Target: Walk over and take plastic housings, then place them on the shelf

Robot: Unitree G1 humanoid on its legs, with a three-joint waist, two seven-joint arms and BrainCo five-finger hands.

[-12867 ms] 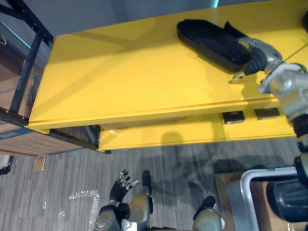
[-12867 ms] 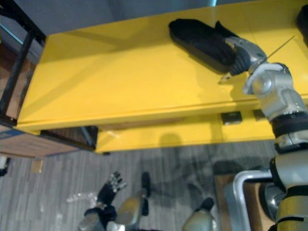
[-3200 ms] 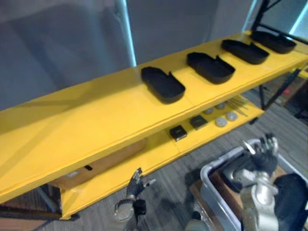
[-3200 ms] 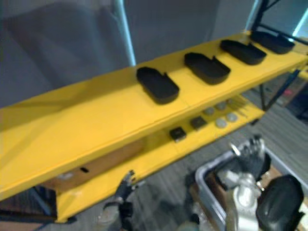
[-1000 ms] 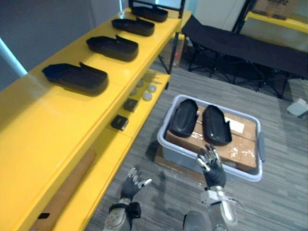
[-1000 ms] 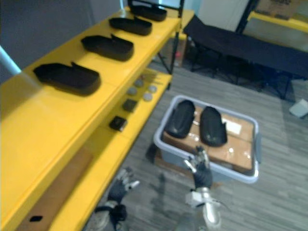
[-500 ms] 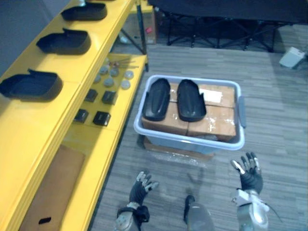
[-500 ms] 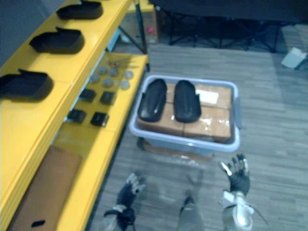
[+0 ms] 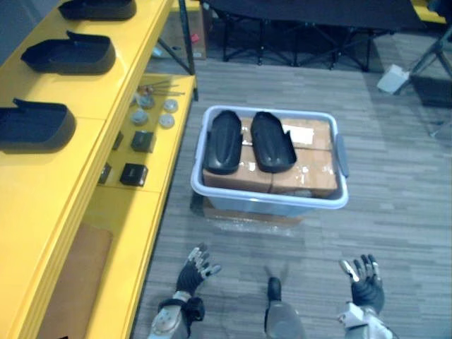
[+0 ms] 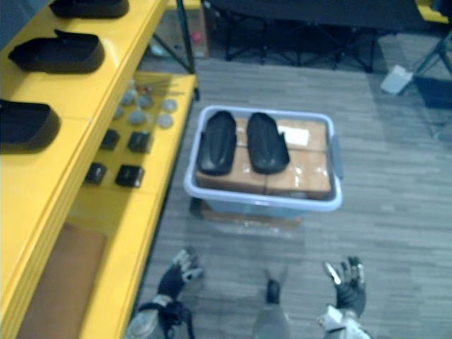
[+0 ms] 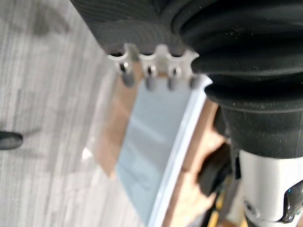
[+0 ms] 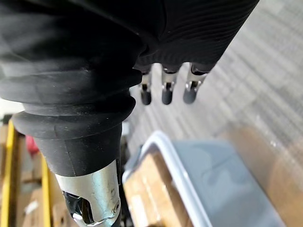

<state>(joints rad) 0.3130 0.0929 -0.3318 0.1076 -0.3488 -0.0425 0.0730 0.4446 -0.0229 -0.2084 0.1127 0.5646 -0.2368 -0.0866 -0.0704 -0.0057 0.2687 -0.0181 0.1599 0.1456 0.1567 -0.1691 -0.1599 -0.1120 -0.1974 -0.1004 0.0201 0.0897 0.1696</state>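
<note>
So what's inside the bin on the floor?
In the bin, two black housings lie side by side on brown boxes. Anything beneath the boxes is covered.

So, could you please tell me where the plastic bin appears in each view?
Left eye view: bin centre, beside yellow shelf.
Right eye view: bin centre again.
Left wrist view: wall beyond left hand.
Right wrist view: rim beyond right hand.
Landmark: cardboard boxes inside.

Black housings (image 9: 68, 55) on yellow shelf (image 9: 39, 185)
</note>
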